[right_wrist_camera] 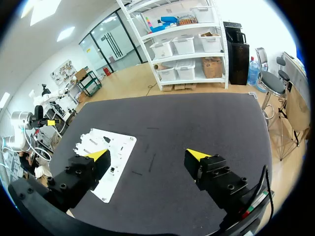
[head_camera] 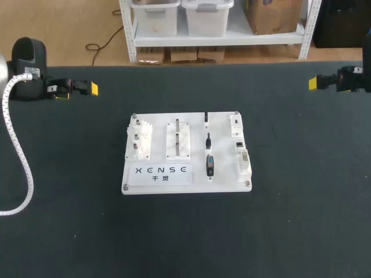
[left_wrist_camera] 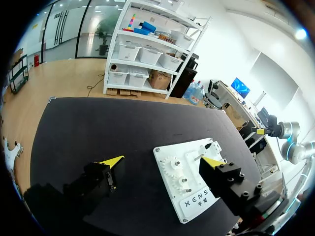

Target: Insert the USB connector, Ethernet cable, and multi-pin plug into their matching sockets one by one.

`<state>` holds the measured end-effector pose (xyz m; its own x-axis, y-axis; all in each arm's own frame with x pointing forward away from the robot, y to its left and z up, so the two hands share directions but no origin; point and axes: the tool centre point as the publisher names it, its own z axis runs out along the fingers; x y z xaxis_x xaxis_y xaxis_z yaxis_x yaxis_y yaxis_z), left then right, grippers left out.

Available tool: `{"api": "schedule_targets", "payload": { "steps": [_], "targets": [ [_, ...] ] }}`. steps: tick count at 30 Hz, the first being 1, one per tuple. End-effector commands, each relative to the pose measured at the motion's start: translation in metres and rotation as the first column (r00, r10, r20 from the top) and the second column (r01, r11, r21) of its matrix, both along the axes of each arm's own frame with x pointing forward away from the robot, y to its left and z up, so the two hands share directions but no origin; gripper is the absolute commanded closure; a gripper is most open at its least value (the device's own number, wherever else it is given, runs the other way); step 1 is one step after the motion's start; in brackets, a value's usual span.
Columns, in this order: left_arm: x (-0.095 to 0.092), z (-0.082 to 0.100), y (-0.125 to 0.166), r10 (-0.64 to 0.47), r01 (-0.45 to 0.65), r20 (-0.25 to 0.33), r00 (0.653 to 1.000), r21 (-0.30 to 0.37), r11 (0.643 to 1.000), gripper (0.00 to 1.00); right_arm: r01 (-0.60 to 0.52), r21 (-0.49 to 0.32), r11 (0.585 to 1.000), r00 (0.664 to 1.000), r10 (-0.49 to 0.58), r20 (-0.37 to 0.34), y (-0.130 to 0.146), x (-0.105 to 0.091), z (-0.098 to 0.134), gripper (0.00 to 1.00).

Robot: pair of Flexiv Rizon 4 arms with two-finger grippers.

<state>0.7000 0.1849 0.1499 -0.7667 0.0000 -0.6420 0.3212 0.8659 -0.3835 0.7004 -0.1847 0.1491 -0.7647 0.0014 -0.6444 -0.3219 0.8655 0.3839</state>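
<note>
Head view: gear block [head_camera: 139, 141] left of plugs [head_camera: 209, 152] (same board [head_camera: 185, 186]).

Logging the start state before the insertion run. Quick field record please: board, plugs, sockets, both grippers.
board: white board, mid black table
plugs: three black plugs in a column on the board, none held
sockets: white socket blocks along the board's right edge, beside the plugs
left gripper: open, empty, away from the board on the left
right gripper: open, empty, away from the board on the right
</note>
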Motion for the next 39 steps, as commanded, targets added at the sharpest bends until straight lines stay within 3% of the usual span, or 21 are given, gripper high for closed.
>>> {"api": "schedule_targets", "payload": {
  "steps": [1, 35, 39],
  "targets": [
    [0.000, 0.000, 0.000, 0.000, 0.000, 0.000, 1.000, 0.000, 1.000, 0.00, 0.000, 0.000, 1.000, 1.000, 0.000, 0.000, 0.000, 0.000, 0.000, 0.00],
    [0.000, 0.000, 0.000, 0.000, 0.000, 0.000, 1.000, 0.000, 1.000, 0.00, 0.000, 0.000, 1.000, 1.000, 0.000, 0.000, 0.000, 0.000, 0.000, 0.00],
    [0.000, 0.000, 0.000, 0.000, 0.000, 0.000, 1.000, 0.000, 1.000, 0.00, 0.081, -0.122, 0.989, 0.997, -0.082, -0.002, 0.037, 0.009, 0.012, 0.00]
  ]
}}
